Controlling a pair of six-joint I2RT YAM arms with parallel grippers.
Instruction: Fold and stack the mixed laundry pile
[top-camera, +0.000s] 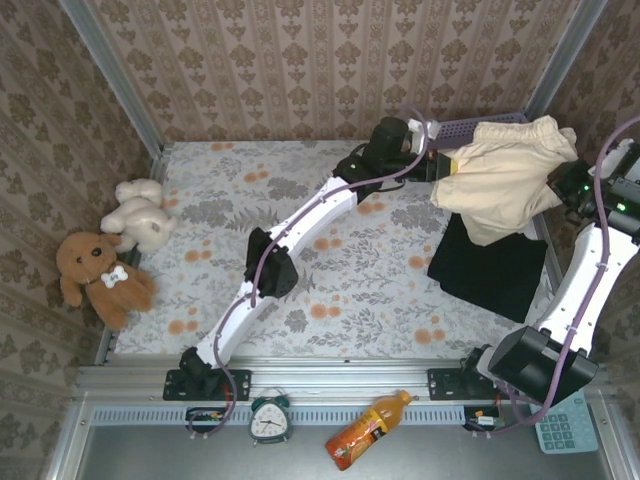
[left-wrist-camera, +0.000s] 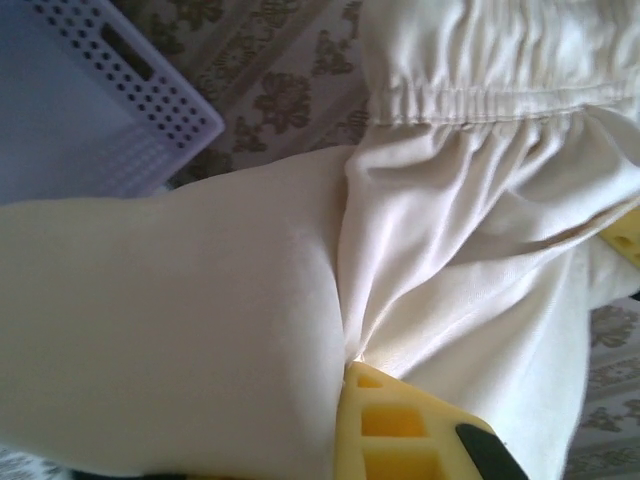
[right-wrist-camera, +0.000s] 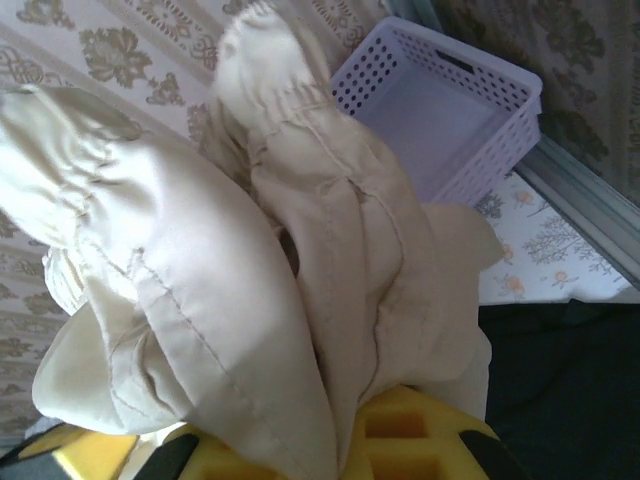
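Cream gathered-waist cloth garment aloft far right, left gripper and right gripper both pinching it. Looks light, limp, droopy; best held at waistband corners. Black cloth T-shirt flat beneath.

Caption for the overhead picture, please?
Left arm and right arm hold a cream garment aloft above a black T-shirt on the floral table.

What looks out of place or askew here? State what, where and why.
The orange bottle lies on its side on the near ledge, beside the face-up alarm clock. The beige garment hangs bunched in the air above the black T-shirt, not laid flat.
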